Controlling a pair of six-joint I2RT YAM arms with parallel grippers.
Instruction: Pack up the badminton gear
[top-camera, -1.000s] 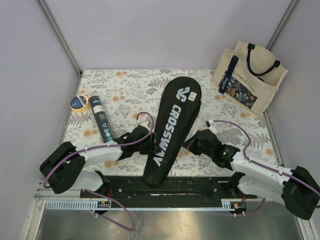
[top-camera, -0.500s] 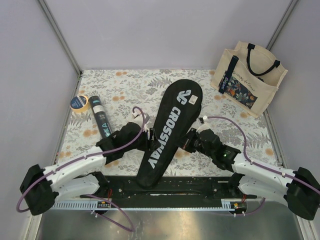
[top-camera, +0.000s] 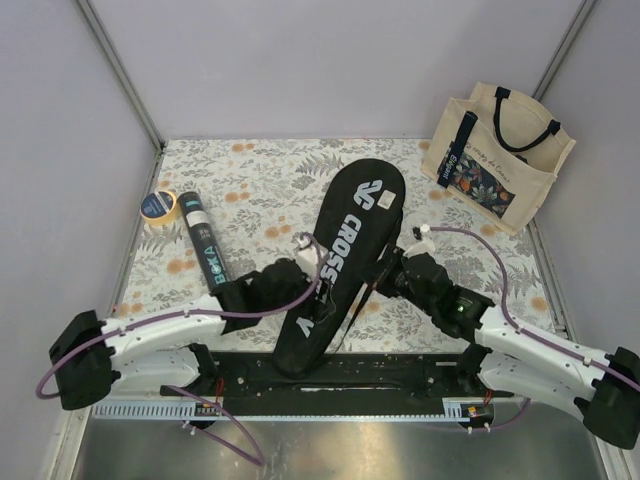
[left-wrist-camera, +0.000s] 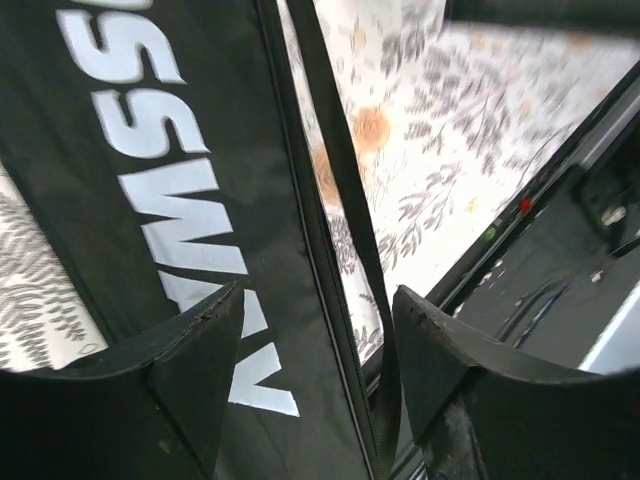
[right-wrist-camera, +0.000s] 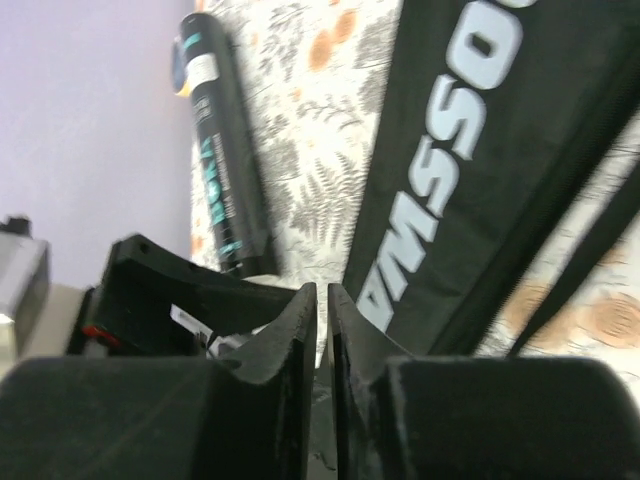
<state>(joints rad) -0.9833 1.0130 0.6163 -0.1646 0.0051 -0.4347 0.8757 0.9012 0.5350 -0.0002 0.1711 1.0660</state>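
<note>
Yellow-rimmed tape roll (top-camera: 159, 206) sits far left on the floral desk (top-camera: 250, 170), w/ the black tube (top-camera: 203, 250) just beside it, lying flat, teal lettering up, its near end pointing toward the arms. Left pincer (top-camera: 305, 290) is over the lower right part of the black CROSSWAY bag (top-camera: 335, 262). In the wrist view its fingers (left-wrist-camera: 195, 345) stand well apart, w/ the bag's edge and a thin black strap (left-wrist-camera: 340, 200) in the gap; can't tell if either finger touches the fabric. Bag lies slantwise mid-desk, wide head toward the far side, narrow end at the near edge by the arm bases. Right pincer (top-camera: 385, 280) is at the bag's right edge approx. midway along, fingers (right-wrist-camera: 290, 330) all but together, only a slit between, nothing seen in it. Cream tote (top-camera: 498, 155) stands upright in the far right corner, well apart from the rest.
</note>
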